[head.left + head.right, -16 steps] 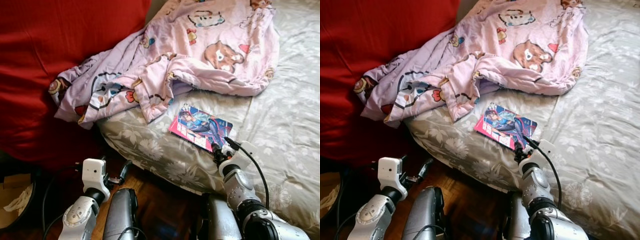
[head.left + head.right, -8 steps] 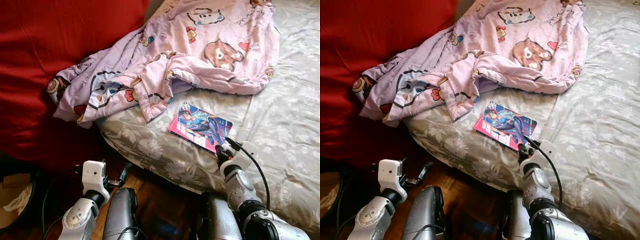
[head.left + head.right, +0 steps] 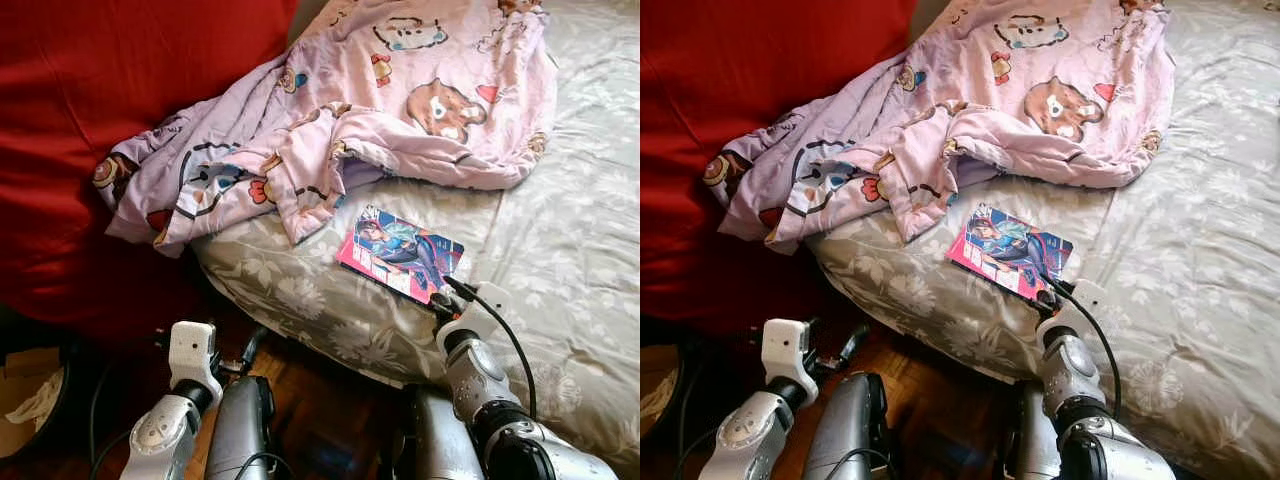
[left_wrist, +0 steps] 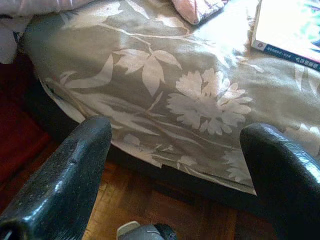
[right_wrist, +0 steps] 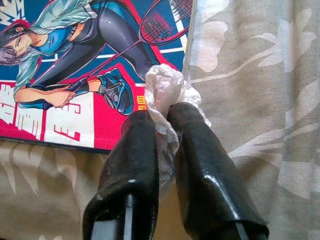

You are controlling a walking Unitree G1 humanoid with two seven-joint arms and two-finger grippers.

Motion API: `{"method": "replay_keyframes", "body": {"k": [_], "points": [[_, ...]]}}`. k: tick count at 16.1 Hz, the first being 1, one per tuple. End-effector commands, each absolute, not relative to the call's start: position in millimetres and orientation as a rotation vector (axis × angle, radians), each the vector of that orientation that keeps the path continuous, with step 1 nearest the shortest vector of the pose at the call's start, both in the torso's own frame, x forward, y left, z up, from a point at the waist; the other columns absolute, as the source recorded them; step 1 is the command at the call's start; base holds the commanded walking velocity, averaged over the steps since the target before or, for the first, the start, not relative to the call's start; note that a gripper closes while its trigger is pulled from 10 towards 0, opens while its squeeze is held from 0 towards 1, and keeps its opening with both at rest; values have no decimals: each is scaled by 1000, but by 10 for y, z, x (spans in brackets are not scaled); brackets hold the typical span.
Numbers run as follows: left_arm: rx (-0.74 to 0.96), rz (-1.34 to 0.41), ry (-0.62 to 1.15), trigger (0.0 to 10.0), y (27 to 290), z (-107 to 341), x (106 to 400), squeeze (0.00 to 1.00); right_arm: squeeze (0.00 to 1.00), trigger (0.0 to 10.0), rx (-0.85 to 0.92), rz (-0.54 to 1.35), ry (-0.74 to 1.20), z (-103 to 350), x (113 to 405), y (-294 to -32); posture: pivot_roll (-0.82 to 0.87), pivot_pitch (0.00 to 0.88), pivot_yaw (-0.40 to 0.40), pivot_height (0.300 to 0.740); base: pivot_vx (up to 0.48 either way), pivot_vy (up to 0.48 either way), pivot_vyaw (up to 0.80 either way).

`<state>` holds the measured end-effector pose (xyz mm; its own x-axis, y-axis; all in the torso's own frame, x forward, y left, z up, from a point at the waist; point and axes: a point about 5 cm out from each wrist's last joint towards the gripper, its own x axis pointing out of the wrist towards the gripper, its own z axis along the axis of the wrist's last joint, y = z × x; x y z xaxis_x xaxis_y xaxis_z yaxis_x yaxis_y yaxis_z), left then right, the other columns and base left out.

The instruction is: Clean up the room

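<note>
Bed, right hand pinching wrapper

A pink cartoon-print blanket lay crumpled across the grey floral bedsheet, one corner overhanging the bed's edge. A red fabric mass stood alongside. Dark wooden flooring showed below.

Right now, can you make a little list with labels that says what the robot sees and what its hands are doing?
place: bed with a grey flowered sheet, red cloth beside it
blanket: pink cartoon blanket, crumpled on the bed
book: comic book, flat on the sheet near the bed's edge
right gripper: shut on a crumpled white wrapper at the book's corner
left gripper: open, low by the bed's side over the wooden floor
</note>
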<state>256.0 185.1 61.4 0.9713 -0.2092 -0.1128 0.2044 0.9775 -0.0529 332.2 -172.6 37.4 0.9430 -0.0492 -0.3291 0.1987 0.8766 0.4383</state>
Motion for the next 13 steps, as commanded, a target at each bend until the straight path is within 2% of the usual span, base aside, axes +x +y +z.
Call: {"method": "replay_keyframes", "body": {"k": [1,7,13], "points": [[-46,-204,149,10000,1871,539,2524,0,0,0,477,-137,348,289,3258,-1704,143,217,11,582,0,0,0],[-57,-202,131,10000,1825,549,2673,0,0,0,441,-179,254,417,3316,-1811,117,168,-2,582,0,0,0],[-103,-163,108,10000,1804,532,2769,0,0,0,261,-164,95,516,3222,-1873,81,114,-38,582,0,0,0]]}}
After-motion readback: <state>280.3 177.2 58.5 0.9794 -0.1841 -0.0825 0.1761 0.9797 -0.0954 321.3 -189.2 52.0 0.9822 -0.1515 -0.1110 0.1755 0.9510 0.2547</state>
